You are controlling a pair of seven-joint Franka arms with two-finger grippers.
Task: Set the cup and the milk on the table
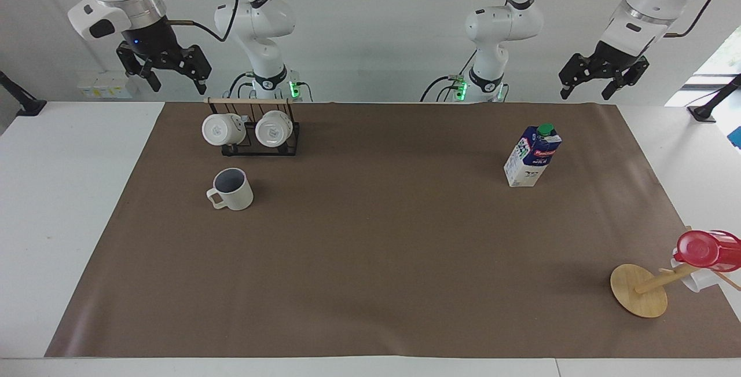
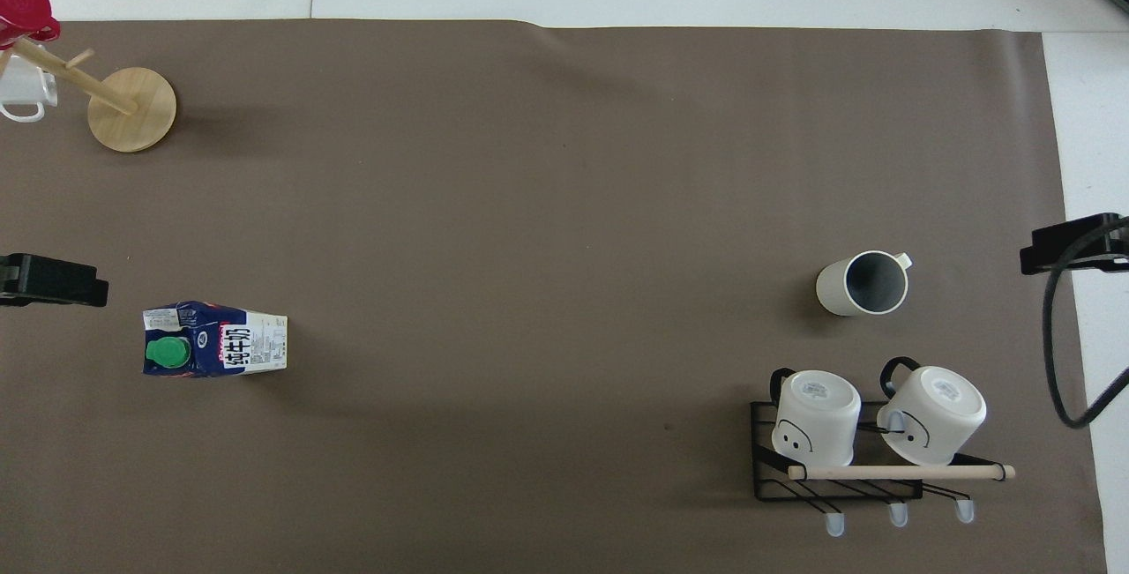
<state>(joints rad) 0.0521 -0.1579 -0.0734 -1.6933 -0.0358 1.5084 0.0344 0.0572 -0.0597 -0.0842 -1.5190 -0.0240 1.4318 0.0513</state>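
Observation:
The cup (image 1: pixel 231 190) (image 2: pixel 863 283), off-white with a dark inside, stands upright on the brown paper of the table (image 1: pixel 376 261) (image 2: pixel 529 204), toward the right arm's end. The milk (image 1: pixel 531 157) (image 2: pixel 216 340), a blue and white carton with a green cap, stands upright toward the left arm's end. My right gripper (image 1: pixel 176 83) (image 2: pixel 1072 248) hangs open and empty, raised high above the right arm's end of the table. My left gripper (image 1: pixel 586 94) (image 2: pixel 53 280) is also open and empty, raised high above the left arm's end of the table, apart from the milk.
A black wire rack (image 1: pixel 260 145) (image 2: pixel 767 459) with two glossy white mugs stands nearer to the robots than the cup. A wooden mug tree (image 1: pixel 639 290) (image 2: pixel 132 98) with a red lidded cup and a white mug stands at the left arm's end, farther out than the milk.

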